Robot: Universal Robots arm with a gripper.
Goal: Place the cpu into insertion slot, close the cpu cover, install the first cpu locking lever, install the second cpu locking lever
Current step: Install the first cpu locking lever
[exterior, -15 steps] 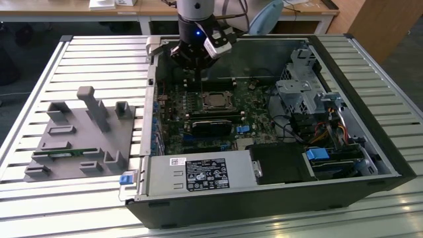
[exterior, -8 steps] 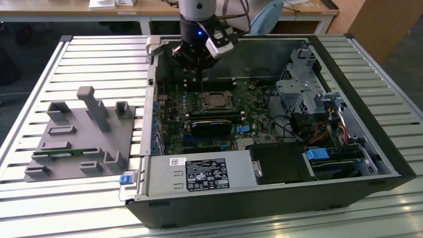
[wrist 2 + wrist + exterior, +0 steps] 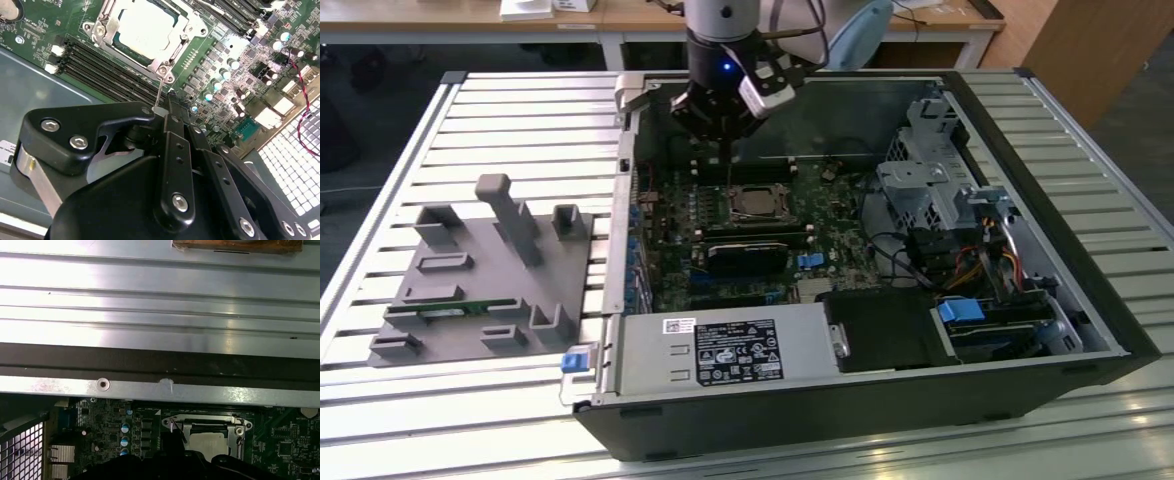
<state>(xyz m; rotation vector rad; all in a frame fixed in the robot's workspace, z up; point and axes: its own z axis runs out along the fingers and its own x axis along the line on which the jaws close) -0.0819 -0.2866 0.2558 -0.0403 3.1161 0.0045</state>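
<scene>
Crowding the cpu cover (image 3: 145, 31), memory slots (image 3: 107, 75), capacitors (image 3: 225, 75)

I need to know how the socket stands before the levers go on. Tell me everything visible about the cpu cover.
The cpu cover is a thin silvery metal frame with a square window, lying closed and flat over the cpu, whose pale metal top shows through the window. Screws sit at its corners. It lies on the green motherboard beside the long black memory slots. A thin wire lever rises from its edge towards the gripper.
</scene>
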